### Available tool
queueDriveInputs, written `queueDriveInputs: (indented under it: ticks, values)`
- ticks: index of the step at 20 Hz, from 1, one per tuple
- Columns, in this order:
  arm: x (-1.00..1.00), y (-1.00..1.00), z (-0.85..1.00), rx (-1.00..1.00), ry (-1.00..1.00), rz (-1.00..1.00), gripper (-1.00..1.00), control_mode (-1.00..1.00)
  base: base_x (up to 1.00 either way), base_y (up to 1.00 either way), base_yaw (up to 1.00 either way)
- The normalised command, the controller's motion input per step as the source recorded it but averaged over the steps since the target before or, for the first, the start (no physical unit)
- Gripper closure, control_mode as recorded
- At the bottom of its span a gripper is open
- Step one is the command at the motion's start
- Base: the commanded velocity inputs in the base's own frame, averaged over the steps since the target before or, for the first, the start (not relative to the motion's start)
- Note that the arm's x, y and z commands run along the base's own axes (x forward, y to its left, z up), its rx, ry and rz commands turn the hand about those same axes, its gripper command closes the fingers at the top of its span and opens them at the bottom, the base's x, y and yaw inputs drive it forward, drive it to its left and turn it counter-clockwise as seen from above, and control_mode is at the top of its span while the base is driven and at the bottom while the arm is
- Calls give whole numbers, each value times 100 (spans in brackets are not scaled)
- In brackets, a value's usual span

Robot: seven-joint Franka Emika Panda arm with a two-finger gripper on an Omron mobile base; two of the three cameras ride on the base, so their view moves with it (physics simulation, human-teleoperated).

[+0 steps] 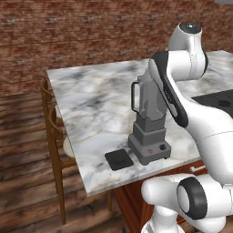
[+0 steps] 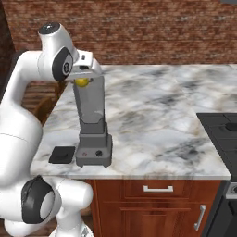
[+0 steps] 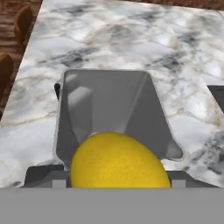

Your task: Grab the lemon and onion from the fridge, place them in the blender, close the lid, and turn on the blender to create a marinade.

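Observation:
The yellow lemon point(image 2: 82, 82) point(image 3: 118, 162) sits between the fingers of my gripper point(image 2: 83, 78) point(image 3: 116, 181), which is shut on it right over the open mouth of the blender. The blender's grey translucent jar point(image 1: 148, 102) point(image 2: 90, 104) point(image 3: 109, 105) stands upright on its dark base point(image 1: 149, 146) point(image 2: 94, 152) near the counter's front edge. In the hand view the jar's inside looks empty. The black square lid point(image 1: 119, 159) point(image 2: 62, 154) lies flat on the counter beside the base. The onion and the fridge are out of view.
The marble counter point(image 1: 91, 100) point(image 2: 157, 115) stretches behind and to the right of the blender. A dark cooktop point(image 1: 218, 101) point(image 2: 222, 134) lies at its right end. Wooden chairs point(image 1: 52, 129) stand off its left edge. Brown cabinet drawers point(image 2: 157, 189) are below.

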Motion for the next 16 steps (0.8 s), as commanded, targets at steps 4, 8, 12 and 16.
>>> queueDriveInputs:
  ticks: [4,8,12,16]
  values:
    - [31,-20,0,-1,10,0,100,-100,0,0,0]
    - [11,3,-16,-9,3,0,100,-100,0,0,0]
    - [12,24,-30,-12,1,0,100,-100,0,0,0]
    - [12,25,-31,-9,0,0,100,-100,0,0,0]
